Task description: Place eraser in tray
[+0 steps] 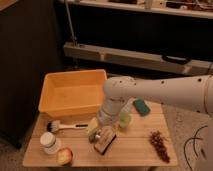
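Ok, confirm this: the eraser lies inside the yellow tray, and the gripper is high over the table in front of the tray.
One thing is wrong: the eraser lies on the table, not inside the yellow tray, as the camera view shows. The gripper is high over the table in front of the tray.

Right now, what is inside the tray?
Nothing visible inside the tray; the arm covers one front corner. The gripper is high over the table.
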